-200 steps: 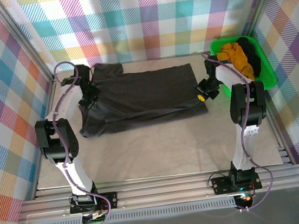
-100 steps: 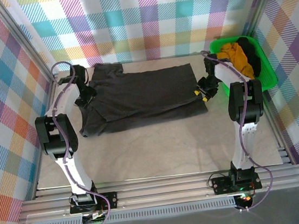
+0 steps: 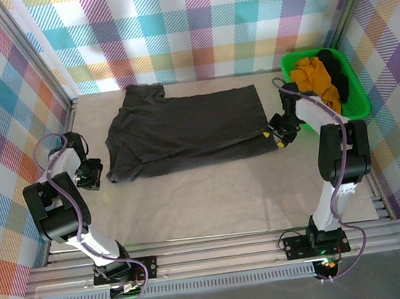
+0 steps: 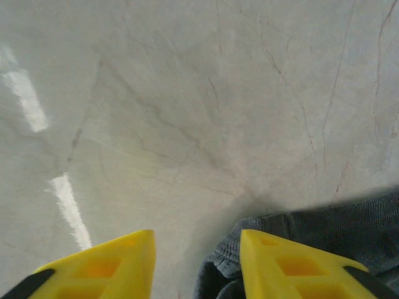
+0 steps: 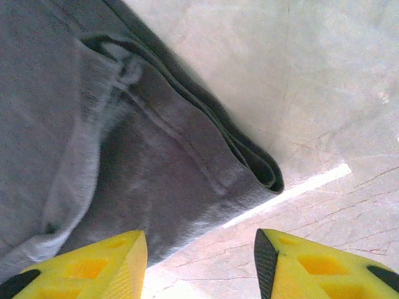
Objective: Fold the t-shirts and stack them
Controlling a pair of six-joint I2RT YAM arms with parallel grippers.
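Note:
A charcoal t-shirt [image 3: 186, 129] lies folded flat across the back middle of the table. My left gripper [image 3: 91, 179] sits low just left of its near-left corner. It is open, and the ribbed hem [image 4: 249, 252] lies loose beside the right finger [image 4: 293, 265]. My right gripper [image 3: 271, 135] hovers at the shirt's near-right corner, open with nothing held. The doubled corner of the shirt [image 5: 156, 149] lies ahead of its right finger. A mustard-yellow t-shirt [image 3: 315, 75] and a black t-shirt [image 3: 333, 66] are bunched in the basket.
The bright green basket [image 3: 358, 97] stands at the back right, beside the right arm. Plaid walls close in the back and both sides. Bare marbled tabletop [image 3: 213, 199] stretches from the shirt to the near metal rail.
Both grippers have opened and let go of the charcoal shirt. The left arm has drawn back from the shirt's far-left part to its near-left corner. The right gripper moved slightly nearer.

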